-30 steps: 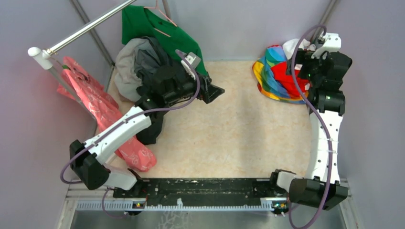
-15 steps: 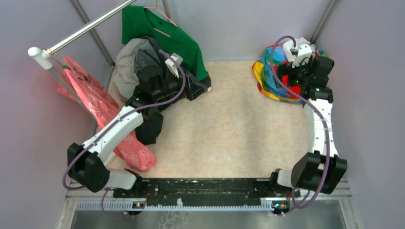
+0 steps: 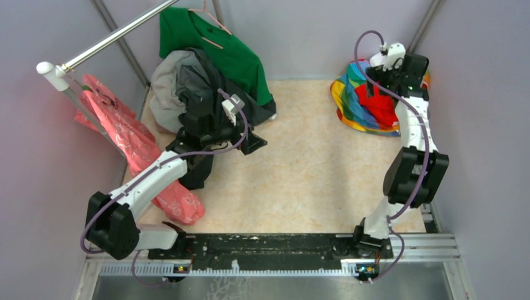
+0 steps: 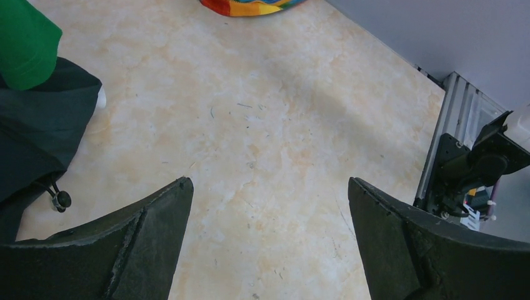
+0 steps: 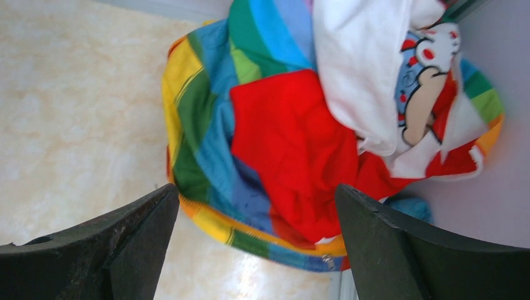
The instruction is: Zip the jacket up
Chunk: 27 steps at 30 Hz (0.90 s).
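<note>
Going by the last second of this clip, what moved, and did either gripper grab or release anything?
The right gripper came down lower at the back corner, above the jacket, and its elbow rose. The left gripper drew back, nearer and leftward, beside the clothes pile. Nothing was grabbed or released. Both grippers stayed open and empty, and the jacket and pile lie unchanged.

table middle: wide open, easy pass anywhere
back-left: heap of clothes under the rail, pretty crowded
left edge: pink garment hanging down
back-right corner: jacket bunched against the wall
</note>
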Available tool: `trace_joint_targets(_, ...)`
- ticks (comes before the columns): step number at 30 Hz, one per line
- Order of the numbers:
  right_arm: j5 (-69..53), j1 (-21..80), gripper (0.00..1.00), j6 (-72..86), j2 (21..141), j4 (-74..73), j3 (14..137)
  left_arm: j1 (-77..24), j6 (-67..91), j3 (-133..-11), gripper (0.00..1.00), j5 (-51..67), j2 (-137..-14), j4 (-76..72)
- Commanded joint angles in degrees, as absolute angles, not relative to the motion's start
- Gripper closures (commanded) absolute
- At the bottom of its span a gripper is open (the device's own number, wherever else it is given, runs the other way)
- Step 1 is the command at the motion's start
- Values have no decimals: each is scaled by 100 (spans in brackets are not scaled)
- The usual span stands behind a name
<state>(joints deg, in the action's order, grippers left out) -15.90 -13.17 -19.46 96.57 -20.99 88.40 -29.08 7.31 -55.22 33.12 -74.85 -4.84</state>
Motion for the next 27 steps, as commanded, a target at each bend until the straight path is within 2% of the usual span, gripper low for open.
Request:
trace_joint_targets(1,-1042,-1344,6,-2076,10143,-1931,9729,-2861,429,-5424,1,3469,-7312,-655)
trace_joint_targets(13,510,-1340,12,-2400,12498,-1939,11854,-2826,211,-5432,1,3378,-7491,-416)
trace_joint_targets(27,1477,-1375,20,-2602,14286,-427,12913,-2720,96,-5525,1,3477,-7906,-280)
